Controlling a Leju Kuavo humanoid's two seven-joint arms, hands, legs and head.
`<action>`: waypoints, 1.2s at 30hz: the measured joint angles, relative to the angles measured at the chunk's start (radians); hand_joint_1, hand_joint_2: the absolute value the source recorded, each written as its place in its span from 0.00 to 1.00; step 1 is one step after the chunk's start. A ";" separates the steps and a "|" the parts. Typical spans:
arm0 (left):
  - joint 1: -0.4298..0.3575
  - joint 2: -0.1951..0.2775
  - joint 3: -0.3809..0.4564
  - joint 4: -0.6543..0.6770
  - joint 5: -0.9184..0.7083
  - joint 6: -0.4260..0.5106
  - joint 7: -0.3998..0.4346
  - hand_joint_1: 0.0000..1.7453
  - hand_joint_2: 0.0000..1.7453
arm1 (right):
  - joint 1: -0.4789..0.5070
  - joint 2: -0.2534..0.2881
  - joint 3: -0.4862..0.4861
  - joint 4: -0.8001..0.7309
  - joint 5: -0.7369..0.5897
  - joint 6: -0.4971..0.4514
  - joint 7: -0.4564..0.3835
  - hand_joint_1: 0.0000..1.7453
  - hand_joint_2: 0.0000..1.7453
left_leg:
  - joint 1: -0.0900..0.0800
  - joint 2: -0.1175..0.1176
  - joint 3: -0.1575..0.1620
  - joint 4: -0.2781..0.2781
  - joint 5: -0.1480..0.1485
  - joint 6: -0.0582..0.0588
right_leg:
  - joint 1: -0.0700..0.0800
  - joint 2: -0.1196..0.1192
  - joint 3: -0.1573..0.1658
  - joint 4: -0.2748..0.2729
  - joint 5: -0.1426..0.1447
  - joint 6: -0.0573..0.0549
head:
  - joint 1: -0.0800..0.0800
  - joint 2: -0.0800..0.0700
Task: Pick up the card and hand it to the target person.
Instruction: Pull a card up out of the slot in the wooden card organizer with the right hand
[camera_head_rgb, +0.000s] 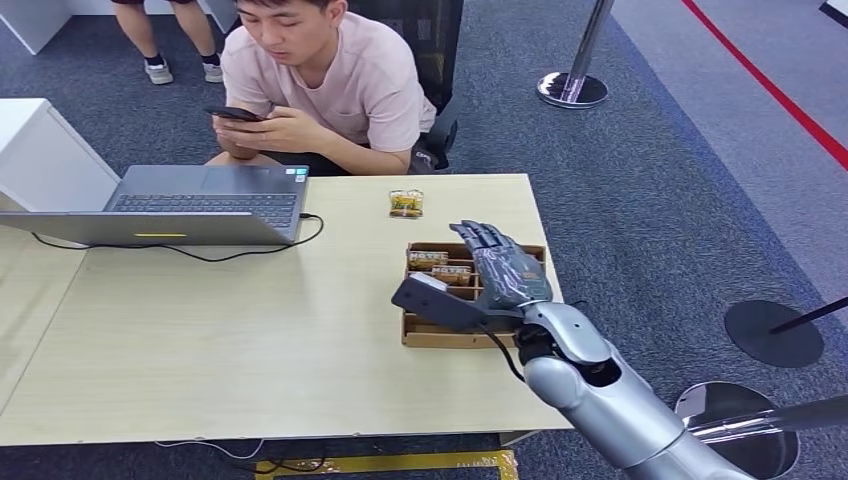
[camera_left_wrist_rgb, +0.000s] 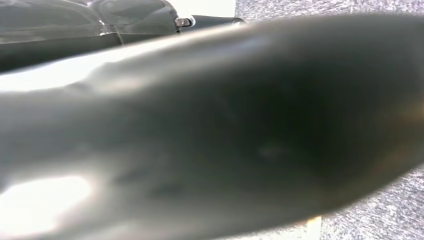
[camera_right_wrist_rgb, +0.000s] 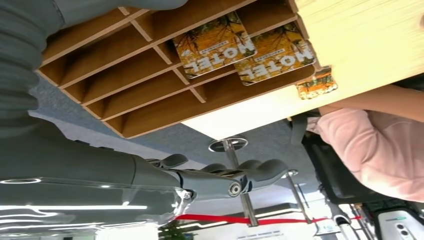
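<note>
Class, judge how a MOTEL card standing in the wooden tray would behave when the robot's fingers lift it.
The card looks thin and flat, so probably light and slightly bendy. Its glossy-looking face may slip. Standing upright between the tray dividers, its edges seem easy to catch.

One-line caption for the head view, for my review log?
Right hand open above the wooden card box, cards inside; seated person across the table looks at a phone.

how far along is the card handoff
Done: the right hand is above the wooden card tray. In hand: nothing; its fingers are empty. Left: grasping a card, both still in the tray, and passing it to the seated person.
</note>
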 joint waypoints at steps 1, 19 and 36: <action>0.000 0.000 -0.002 0.000 -0.002 -0.001 -0.001 0.00 0.00 | 0.000 -0.002 -0.001 0.001 0.000 -0.002 0.002 0.05 1.00 | 0.000 0.000 0.000 0.000 0.000 0.000 | 0.000 0.000 0.000 0.000 0.000 0.000 | 0.000 0.000; -0.001 0.003 -0.006 0.001 -0.011 -0.002 -0.001 0.00 0.00 | -0.023 -0.028 0.022 0.033 0.074 -0.025 0.045 0.18 1.00 | 0.000 0.000 -0.001 0.001 0.000 0.000 | 0.000 0.000 -0.001 0.000 0.000 0.000 | 0.000 0.000; -0.006 0.014 0.006 -0.002 -0.002 0.002 0.000 0.00 0.00 | -0.191 -0.046 0.156 0.201 0.044 0.039 -0.031 0.18 1.00 | 0.000 0.000 0.000 0.001 0.000 0.000 | 0.000 0.000 0.000 0.001 0.000 0.001 | 0.000 0.000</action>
